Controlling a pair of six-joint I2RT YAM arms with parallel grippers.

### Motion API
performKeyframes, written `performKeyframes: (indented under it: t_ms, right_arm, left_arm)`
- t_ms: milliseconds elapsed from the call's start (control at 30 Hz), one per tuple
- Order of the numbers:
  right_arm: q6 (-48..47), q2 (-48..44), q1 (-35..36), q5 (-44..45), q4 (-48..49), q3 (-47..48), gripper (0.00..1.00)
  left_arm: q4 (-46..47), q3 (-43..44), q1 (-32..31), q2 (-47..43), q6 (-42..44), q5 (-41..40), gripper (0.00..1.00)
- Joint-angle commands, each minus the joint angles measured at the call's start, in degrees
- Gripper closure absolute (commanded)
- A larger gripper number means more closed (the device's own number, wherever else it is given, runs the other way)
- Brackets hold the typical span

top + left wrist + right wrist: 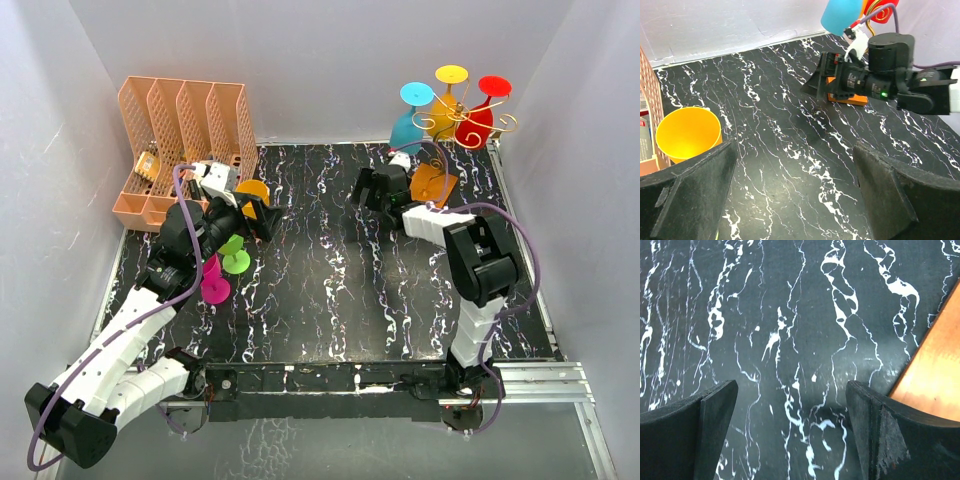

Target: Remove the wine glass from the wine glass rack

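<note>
Hanging bowl-down from the gold wire curls of the wine glass rack (463,117) are three glasses: a blue wine glass (407,130), a yellow wine glass (446,104) and a red wine glass (478,127), their round feet uppermost. The rack's orange-brown base (433,184) sits on the black marbled surface (330,285), just beside the right gripper (378,193) on its far right side. That gripper is released, its jaws spread wide over bare surface with nothing between them; the right wrist view catches only a corner of the base past its right finger. The blue glass hangs nearest to it, above and beyond, apart from the fingers.

The left gripper (256,218) is likewise released and grasps nothing. An orange-yellow glass (252,190) stands off the rack close beyond its left finger (its open mouth faces the wrist camera), touching neither finger as far as the views show. Behind this gripper, beside the left arm, lie a green glass (236,258) and a magenta glass (214,288). A peach file organizer (180,125) stands to the far left of the left gripper, against the back wall
</note>
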Motion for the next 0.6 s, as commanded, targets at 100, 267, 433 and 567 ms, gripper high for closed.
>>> performKeyframes:
  t_ms: [100,267,433,567]
  right_arm:
    - [3.43,6.78,0.31,5.7,-0.08,7.15,0.01]
    - [1.8,7.94,0.29,7.56,0.1,7.27,0.01]
    - [2.5,7.03,0.02,11.37,-2.06,5.38,0.01]
    - [3.92,4.86,-1.4,12.56,-2.28,2.19,0.01]
  left_arm:
    - [1.59,-0.08,-0.44,-1.49,1.28,-0.95,0.03]
    - [1.47,-0.13,-0.36,-1.25,1.51,-1.37,0.03]
    - [1.39,-0.05,-0.35,-1.51,1.72,-1.56,0.03]
    - [1.42,-0.16,-0.4,-1.7,1.82,-1.73,0.03]
